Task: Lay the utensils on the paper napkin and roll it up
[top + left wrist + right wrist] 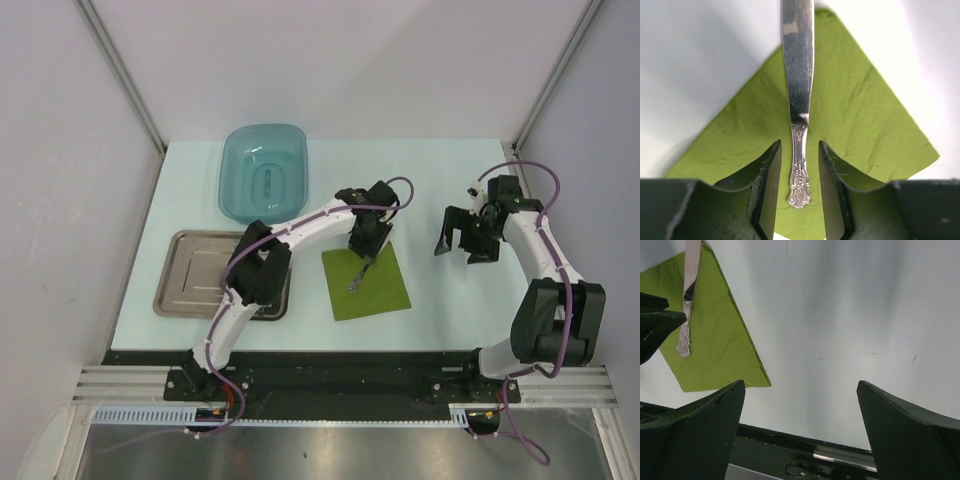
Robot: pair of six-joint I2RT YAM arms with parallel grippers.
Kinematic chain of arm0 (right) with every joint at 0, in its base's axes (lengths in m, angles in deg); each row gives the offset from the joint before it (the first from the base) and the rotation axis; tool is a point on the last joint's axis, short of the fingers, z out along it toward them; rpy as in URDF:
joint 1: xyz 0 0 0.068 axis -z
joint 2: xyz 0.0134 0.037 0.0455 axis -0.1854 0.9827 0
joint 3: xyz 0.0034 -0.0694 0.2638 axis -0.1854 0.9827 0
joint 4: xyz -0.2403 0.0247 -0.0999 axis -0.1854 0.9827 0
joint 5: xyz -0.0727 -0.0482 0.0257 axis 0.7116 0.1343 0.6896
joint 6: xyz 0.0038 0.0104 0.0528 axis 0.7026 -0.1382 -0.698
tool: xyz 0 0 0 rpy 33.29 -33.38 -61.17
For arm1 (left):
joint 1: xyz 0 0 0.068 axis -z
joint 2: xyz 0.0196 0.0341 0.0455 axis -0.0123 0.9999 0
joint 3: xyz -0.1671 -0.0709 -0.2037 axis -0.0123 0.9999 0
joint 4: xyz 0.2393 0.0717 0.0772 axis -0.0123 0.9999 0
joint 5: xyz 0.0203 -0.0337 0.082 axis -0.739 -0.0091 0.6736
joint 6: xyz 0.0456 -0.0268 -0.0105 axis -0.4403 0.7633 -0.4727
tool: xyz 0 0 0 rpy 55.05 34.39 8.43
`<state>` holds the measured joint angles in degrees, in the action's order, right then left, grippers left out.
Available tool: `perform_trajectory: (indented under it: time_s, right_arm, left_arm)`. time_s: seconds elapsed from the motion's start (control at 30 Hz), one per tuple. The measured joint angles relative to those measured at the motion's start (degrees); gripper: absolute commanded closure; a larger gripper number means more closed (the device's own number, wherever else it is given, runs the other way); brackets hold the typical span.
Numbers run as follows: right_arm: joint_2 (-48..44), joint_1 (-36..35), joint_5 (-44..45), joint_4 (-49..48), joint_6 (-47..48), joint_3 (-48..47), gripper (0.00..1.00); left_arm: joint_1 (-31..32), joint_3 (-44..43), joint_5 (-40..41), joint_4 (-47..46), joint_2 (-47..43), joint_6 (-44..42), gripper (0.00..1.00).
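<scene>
Left wrist view: the left gripper (800, 146) has its jaws apart, one finger (767, 185) on each side of the knife (797, 75). There's a visible gap on both sides of the ornate handle, so it isn't gripping. The knife lies flat on the green napkin (865, 125), running from near one corner toward the middle, handle end nearest the gripper.

The right gripper (800, 385) is wide open and holds nothing. It hangs over bare table (850, 315) to the right of the napkin, well apart from it.

From the top view, the napkin lies flat and unrolled. The steel tray (195, 275) is left of it, partly hidden by the left arm. The teal basin (263, 172) is beyond it to the left.

Progress, my read: one utensil is placed on the napkin. There looks to be more cutlery in the tray, partly hidden by the left arm, but I can't tell if more is due. Rolling is not started, so that's the main part left.
</scene>
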<state>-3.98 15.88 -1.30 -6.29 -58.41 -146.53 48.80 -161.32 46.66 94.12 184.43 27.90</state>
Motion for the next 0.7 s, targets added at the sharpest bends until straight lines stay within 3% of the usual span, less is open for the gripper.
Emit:
perform_trajectory:
  time_s: [0.17,0.33,0.43,0.53,0.7]
  right_arm:
    - [0.2,0.26,-0.17,0.87,0.28,-2.8,0.0]
    - [0.07,0.28,-1.64,1.05,0.5,-3.58,0.0]
    - [-0.46,0.28,-2.47,1.11,0.48,-3.56,0.0]
    - [-1.62,0.26,-3.23,1.18,0.48,-3.56,0.0]
    - [-3.19,0.15,-3.52,1.16,0.46,-3.56,0.0]
  left_arm:
    - [-0.63,1.62,1.57,-0.37,-6.56,-0.59,0.59]
    - [-4.33,19.63,0.37,-5.03,-28.98,-0.96,0.59]
    - [-11.85,32.79,-1.46,-8.35,-43.47,-0.22,0.55]
    - [-22.43,43.71,-0.81,-9.29,-52.13,1.2,0.55]
    - [-30.18,53.46,2.82,-8.44,-54.34,2.62,0.61]
